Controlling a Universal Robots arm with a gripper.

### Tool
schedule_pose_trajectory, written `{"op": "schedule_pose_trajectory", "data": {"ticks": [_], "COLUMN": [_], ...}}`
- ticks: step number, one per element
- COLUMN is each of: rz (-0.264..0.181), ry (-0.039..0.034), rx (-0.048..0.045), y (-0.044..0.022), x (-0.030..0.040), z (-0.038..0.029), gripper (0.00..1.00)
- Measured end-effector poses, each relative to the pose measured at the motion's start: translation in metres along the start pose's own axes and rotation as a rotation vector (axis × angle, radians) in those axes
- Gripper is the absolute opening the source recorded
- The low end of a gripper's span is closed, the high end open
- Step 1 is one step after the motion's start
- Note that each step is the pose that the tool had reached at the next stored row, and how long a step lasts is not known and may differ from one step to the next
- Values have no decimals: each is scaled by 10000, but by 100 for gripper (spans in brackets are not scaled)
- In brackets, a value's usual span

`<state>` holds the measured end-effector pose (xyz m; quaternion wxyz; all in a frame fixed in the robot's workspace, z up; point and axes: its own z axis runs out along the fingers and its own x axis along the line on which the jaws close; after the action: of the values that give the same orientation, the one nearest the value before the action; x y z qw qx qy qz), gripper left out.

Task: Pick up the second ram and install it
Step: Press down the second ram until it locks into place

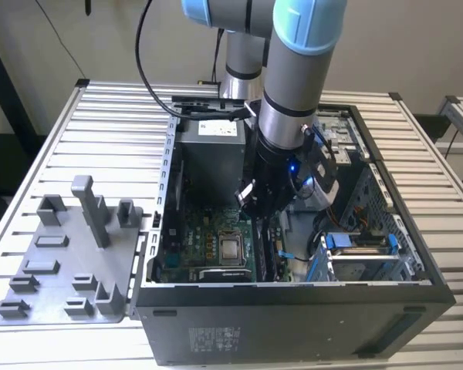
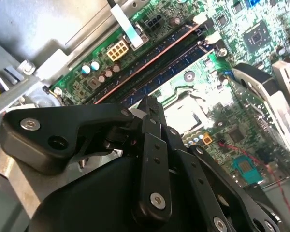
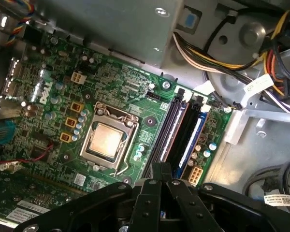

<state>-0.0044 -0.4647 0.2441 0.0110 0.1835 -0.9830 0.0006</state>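
Observation:
My gripper (image 1: 249,202) hangs inside the open computer case, over the motherboard's memory slots (image 1: 267,253). In both wrist views its black fingers meet at the tips, shut (image 2: 151,102) (image 3: 162,168), and I see nothing between them. The tips sit just above the near end of the slots. Long dark boards stand edge-on in the slots (image 3: 176,123) (image 2: 150,62), one with a reddish-brown edge, beside a blue slot (image 3: 195,140). I cannot tell which of them is the second ram.
A grey plastic holder (image 1: 62,262) with posts lies on the slatted table at the exterior view's left. The filled processor socket (image 3: 106,140) sits beside the slots. The power supply (image 1: 208,154), bundled cables (image 3: 217,53) and a drive cage (image 1: 363,258) crowd the case (image 1: 293,324).

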Motion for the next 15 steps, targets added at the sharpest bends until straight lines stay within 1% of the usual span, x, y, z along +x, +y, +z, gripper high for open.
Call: {"op": "schedule_pose_trajectory", "data": {"ticks": [7, 11, 15], "rz": [-1234, -1860, -2394], "ry": [3, -8, -16], "rx": [27, 45, 63], "y": [0, 0, 2], "x": [1, 1, 5], "z": [3, 4, 6], "gripper": [11, 11, 11]}}
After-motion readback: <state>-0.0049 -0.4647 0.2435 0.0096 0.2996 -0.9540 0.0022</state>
